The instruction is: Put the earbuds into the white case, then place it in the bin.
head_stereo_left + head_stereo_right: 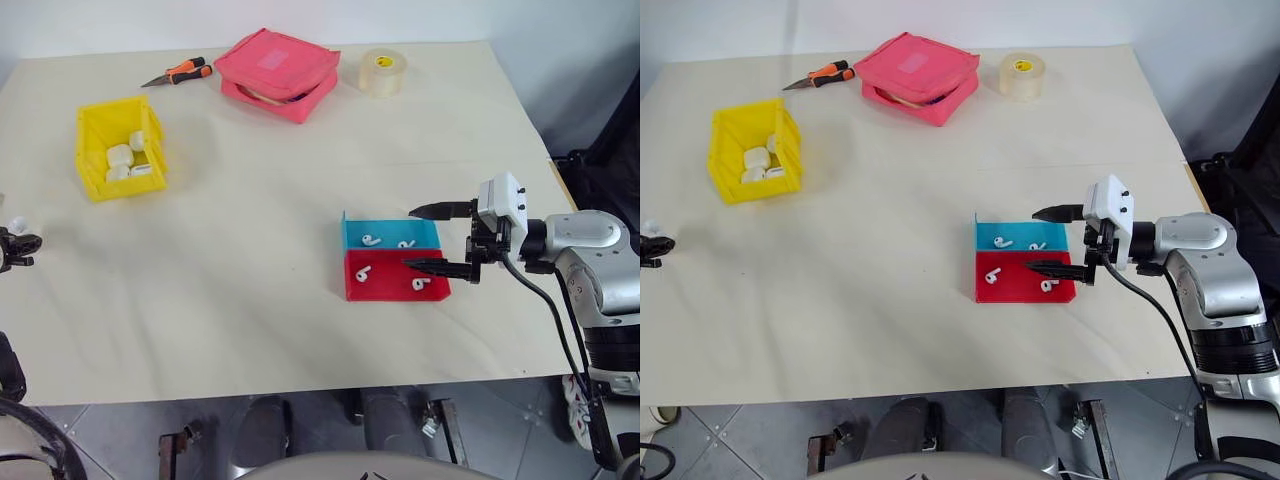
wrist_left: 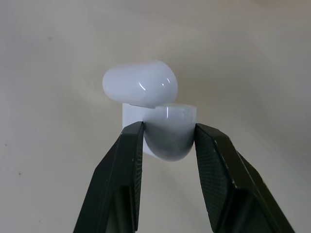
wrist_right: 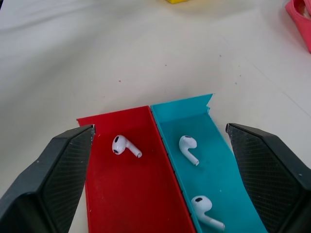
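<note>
At the table's far left edge my left gripper [image 1: 12,248] is shut on the white case [image 2: 167,136]. The case's lid [image 2: 140,83] stands open, and its body sits between the two fingers. Two earbuds [image 1: 372,240] lie in a shallow blue tray [image 1: 428,232], and two more earbuds [image 1: 363,273] lie in the red tray [image 1: 390,288] beside it. My right gripper [image 1: 410,238] hovers open at the right end of both trays, one finger on each side, holding nothing. The yellow bin [image 1: 92,130] stands at the back left with several white cases inside.
A pink zip pouch [image 1: 278,72], a roll of clear tape [image 1: 382,72] and an orange-handled tool [image 1: 182,72] lie along the table's far edge. The table's front edge runs below the trays, with bare table between.
</note>
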Robot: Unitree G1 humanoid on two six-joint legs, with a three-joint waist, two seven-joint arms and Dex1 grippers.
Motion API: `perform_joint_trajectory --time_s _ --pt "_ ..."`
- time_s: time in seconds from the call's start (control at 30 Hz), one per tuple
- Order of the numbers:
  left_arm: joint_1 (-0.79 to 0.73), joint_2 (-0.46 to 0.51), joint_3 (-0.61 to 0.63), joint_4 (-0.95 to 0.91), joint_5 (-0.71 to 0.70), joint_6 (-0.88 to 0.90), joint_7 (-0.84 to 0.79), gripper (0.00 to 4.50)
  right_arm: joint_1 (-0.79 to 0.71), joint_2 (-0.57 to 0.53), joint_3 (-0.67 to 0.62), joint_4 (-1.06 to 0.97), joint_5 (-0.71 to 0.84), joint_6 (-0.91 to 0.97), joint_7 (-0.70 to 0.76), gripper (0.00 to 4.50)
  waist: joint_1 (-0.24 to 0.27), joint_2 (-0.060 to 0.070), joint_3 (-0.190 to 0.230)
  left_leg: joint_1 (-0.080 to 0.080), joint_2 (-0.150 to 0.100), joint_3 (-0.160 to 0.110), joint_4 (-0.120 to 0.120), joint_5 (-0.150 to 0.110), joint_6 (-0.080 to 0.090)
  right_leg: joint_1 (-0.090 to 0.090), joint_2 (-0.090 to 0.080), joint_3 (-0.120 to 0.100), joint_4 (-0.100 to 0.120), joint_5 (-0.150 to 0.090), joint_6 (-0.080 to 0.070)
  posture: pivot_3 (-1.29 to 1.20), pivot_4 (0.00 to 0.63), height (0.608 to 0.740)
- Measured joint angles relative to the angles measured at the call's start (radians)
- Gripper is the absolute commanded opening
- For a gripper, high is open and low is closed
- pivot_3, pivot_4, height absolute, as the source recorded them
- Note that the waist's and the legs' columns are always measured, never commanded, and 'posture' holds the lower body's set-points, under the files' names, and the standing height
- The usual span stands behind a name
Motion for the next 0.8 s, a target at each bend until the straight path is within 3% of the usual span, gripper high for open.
perform_joint_trajectory --time_s 0.27,0.37,0.6,0.8 --pt "0.086 0.0 -0.005 -0.075 0.0 0.077 -0.058 1.59 0.0 0.0 0.0 0.005 0.0 -0.001 -0.003 4.5 0.013 -0.001 0.0 0.0 0.0 0.0 0.0 0.0 0.0 0.0 0.0 0.0 0.001 0.0 0.0 0.0 0.15 0.74" --pt "0.125 0.0 -0.01 -0.175 -0.006 0.126 -0.115 2.2 -0.004 0.0 0.001 0.01 -0.001 -0.003 -0.002 4.5 0.015 -0.001 0.0 0.0 0.0 0.0 0.0 0.0 0.001 0.0 -0.001 -0.001 0.0 0.0 0.0 0.0 0.15 0.74" --pt "0.258 0.002 0.008 -0.434 -0.027 0.244 -0.153 4.4 -0.008 0.001 0.002 0.02 -0.002 -0.006 0.002 4.5 0.014 -0.001 0.0 0.001 -0.002 0.004 0.0 -0.004 0.007 0.0 -0.005 -0.002 0.0 0.001 0.0 0.0 0.15 0.74" --pt "0.356 0.033 0.018 -0.581 -0.052 0.294 -0.198 4.48 -0.009 0.0 0.002 0.023 -0.002 -0.007 0.004 4.5 0.011 -0.001 0.0 0.001 -0.002 0.005 0.001 -0.004 0.007 -0.001 -0.005 -0.003 0.0 0.001 0.0 0.0 0.15 0.74"
